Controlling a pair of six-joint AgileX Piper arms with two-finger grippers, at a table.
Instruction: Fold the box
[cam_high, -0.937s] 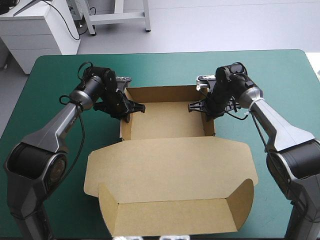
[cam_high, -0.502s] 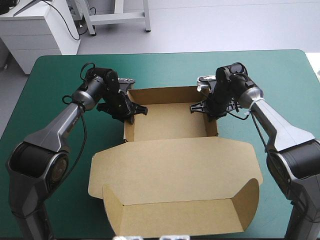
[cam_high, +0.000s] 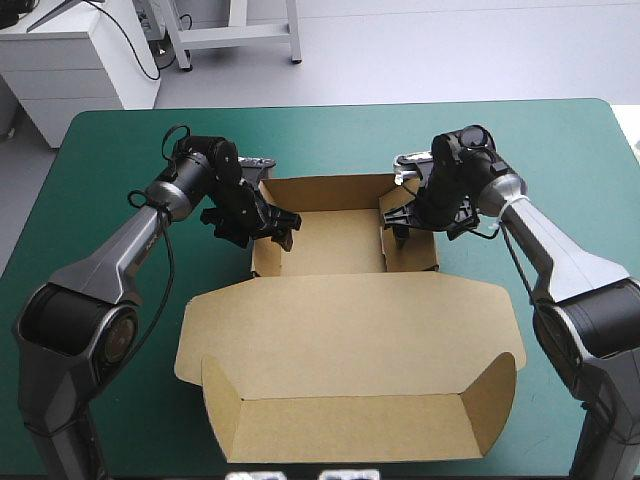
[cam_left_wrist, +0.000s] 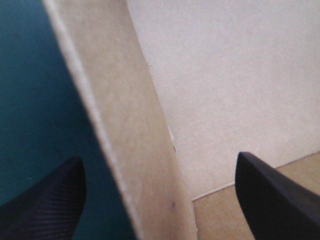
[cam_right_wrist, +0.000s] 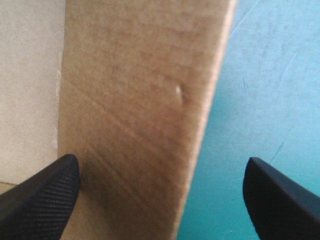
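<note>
The brown box (cam_high: 340, 320) lies in the middle of the table. Its tray part is toward the far edge and has raised walls. The lid lies flat toward the near edge with its own flaps turned up. At the tray's left wall (cam_left_wrist: 135, 150), my left gripper (cam_high: 262, 228) (cam_left_wrist: 157, 157) stands open, one black finger on each side of the wall. My right gripper (cam_high: 400, 222) (cam_right_wrist: 161, 159) is open too and straddles the right wall (cam_right_wrist: 140, 75), which leans inward. Neither holds the board.
The teal-green cover (cam_high: 560, 150) shows on both sides of the box and beyond it. The lid's turned-up front flap (cam_high: 350, 425) reaches close to the table's near edge.
Both grippers were shut on the tray's side walls earlier and have now opened and let go. The box has shifted slightly, and the right wall leans further inward.
</note>
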